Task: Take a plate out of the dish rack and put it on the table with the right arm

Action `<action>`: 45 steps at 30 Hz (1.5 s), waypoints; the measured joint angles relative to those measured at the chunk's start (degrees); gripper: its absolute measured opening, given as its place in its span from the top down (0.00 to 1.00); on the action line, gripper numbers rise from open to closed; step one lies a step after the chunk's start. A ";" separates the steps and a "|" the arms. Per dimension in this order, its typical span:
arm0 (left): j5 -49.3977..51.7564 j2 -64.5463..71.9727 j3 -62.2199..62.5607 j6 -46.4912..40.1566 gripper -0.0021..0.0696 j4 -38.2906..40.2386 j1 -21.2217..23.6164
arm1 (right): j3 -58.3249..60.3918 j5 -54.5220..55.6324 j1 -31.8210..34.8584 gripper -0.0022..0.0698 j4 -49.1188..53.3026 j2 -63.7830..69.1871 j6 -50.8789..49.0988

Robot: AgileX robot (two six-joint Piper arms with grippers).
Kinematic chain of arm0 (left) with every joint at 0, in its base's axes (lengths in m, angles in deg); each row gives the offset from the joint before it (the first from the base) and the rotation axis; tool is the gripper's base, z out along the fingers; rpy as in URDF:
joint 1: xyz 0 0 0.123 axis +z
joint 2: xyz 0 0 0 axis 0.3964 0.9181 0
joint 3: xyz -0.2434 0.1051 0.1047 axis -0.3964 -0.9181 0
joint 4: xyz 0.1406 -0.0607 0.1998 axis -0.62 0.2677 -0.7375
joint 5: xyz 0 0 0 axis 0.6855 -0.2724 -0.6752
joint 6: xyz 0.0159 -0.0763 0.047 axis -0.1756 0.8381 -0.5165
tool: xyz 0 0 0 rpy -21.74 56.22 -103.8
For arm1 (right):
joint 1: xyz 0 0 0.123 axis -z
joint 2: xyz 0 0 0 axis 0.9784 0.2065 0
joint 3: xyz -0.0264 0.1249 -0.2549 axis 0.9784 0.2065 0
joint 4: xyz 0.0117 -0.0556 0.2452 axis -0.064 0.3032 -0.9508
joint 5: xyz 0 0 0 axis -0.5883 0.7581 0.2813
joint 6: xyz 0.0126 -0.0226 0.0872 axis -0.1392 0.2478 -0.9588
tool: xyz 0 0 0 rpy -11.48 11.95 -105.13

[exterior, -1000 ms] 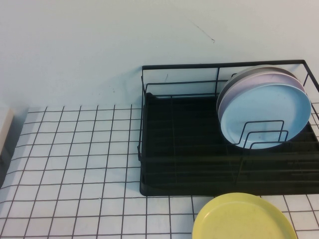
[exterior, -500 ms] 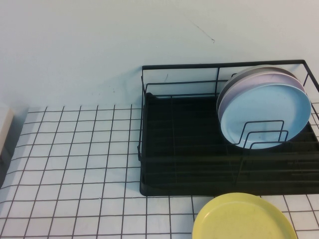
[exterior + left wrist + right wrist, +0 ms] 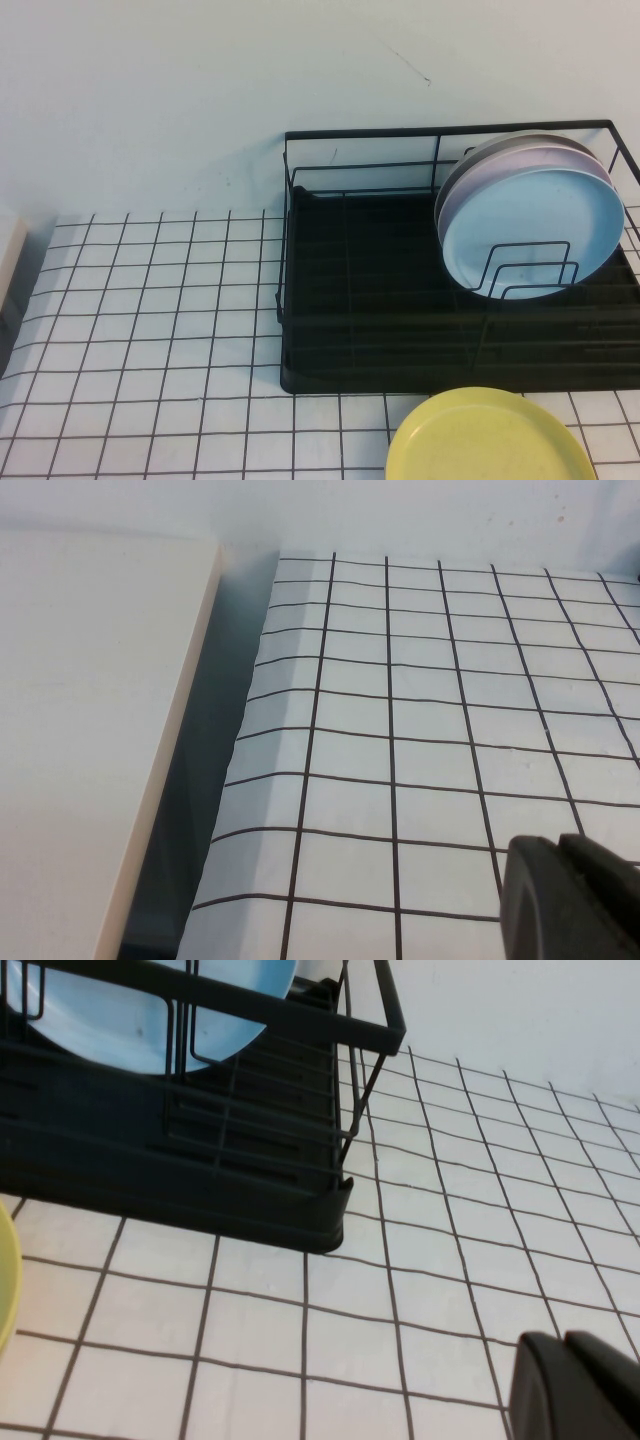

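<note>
The light blue plate [image 3: 530, 235] stands upright at the front of a small stack in the right end of the black wire dish rack [image 3: 380, 345], behind three wire dividers. The right wrist view shows the plate [image 3: 100, 1010] and a corner of the rack [image 3: 200, 1160]. My right gripper [image 3: 564, 1340] is shut and empty, low over the gridded table [image 3: 150, 320] beside that rack corner, apart from it. My left gripper [image 3: 559, 842] is shut and empty above the table near its left edge. Neither gripper shows in the high view.
A pale pink plate [image 3: 462, 185] and a grey one [image 3: 500, 143] stand behind the blue plate. A yellow plate [image 3: 490, 440] lies flat on the table in front of the rack. A white ledge [image 3: 90, 730] borders the table's left edge across a dark gap.
</note>
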 joint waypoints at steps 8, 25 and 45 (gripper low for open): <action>0.00 0.00 0.00 0.00 0.98 0.00 0.00 | 0.00 0.00 0.00 0.97 0.00 0.00 0.00; 0.00 0.00 0.00 0.00 0.98 0.00 0.00 | 0.00 0.00 0.00 0.97 0.00 0.00 -0.10; 0.00 0.00 0.00 0.00 0.98 0.00 0.00 | 0.34 3.28 0.00 0.97 -22.22 0.00 -5.23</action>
